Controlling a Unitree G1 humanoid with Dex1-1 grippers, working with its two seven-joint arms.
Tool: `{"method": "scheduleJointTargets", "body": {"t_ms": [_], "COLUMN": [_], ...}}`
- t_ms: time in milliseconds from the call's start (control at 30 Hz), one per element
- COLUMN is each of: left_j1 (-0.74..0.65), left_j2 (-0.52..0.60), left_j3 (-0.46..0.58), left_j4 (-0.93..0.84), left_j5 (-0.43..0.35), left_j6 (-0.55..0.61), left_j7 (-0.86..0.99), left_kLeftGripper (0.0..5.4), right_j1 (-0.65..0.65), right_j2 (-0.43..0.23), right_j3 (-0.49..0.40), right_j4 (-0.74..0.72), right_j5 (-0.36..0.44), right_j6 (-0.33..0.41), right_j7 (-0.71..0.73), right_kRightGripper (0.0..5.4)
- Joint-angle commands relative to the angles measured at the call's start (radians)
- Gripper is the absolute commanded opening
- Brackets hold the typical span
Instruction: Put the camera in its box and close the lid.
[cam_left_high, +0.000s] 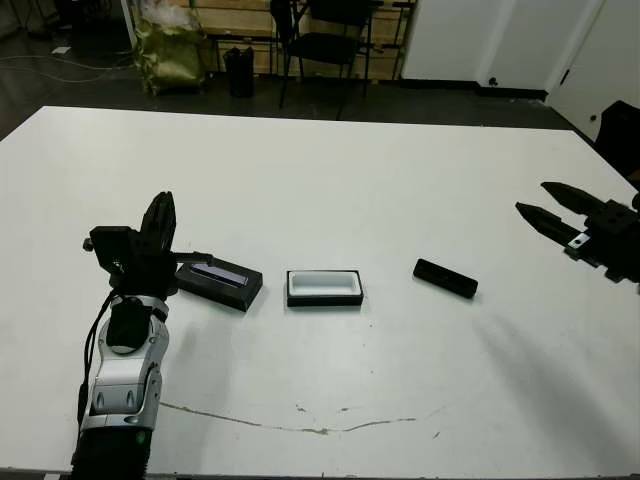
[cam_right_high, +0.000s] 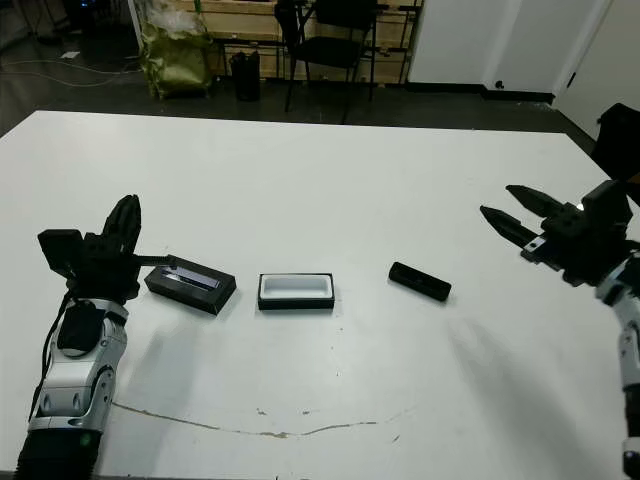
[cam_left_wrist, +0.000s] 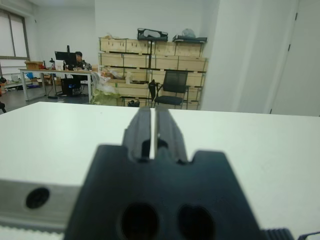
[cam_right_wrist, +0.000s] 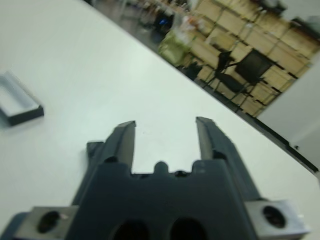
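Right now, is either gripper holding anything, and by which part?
Nothing is held. The left gripper is shut on nothing beside the lid; the right gripper is open, clear of the camera.

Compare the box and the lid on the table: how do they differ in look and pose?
The box is an open tray with white lining; the lid is solid black with a pale stripe on top. The box lies square to the table edge; the lid lies skewed, close to the left tool. Both are black outside, rectangular and similar in size.
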Motion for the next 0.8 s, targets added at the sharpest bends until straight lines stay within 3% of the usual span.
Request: {"method": "scheduleJointTargets", "body": {"t_ms": [33, 200, 333, 433, 567, 800], "left_j1": [-0.005, -0.002, 0.001, 0.003, 0.008, 0.012], "left_j2": [0.012, 0.005, 0.006, 0.003, 0.008, 0.013], "left_j3": [0.0, 0.003, 0.004, 0.005, 0.004, 0.001], "left_j4": [0.015, 0.003, -0.003, -0.01, -0.015, -0.027], "left_j5": [0.016, 0.008, 0.006, 0.003, 0.009, 0.014], "left_j6": [0.007, 0.027, 0.039, 0.049, 0.058, 0.086], "left_j7": [0.003, 0.005, 0.002, 0.006, 0.006, 0.01], "left_kLeftGripper": [0.0, 0.0, 0.0, 0.0, 0.0, 0.0], "right_j1": [-0.026, -0.058, -0.103, -0.152, -0.177, -0.163], "right_j2": [-0.029, -0.03, 0.019, 0.057, 0.093, 0.122], "right_j3": [0.049, 0.1, 0.132, 0.135, 0.125, 0.112], "right_j4": [0.06, 0.147, 0.365, 0.539, 0.603, 0.595], "right_j5": [-0.043, -0.083, -0.132, -0.139, -0.112, -0.086], "right_j6": [-0.009, -0.032, -0.205, -0.319, -0.247, -0.195], "right_j7": [0.062, 0.126, 0.142, 0.186, 0.255, 0.321], "right_kRightGripper": [3.28, 4.39, 5.29, 5.39, 5.39, 5.39]}}
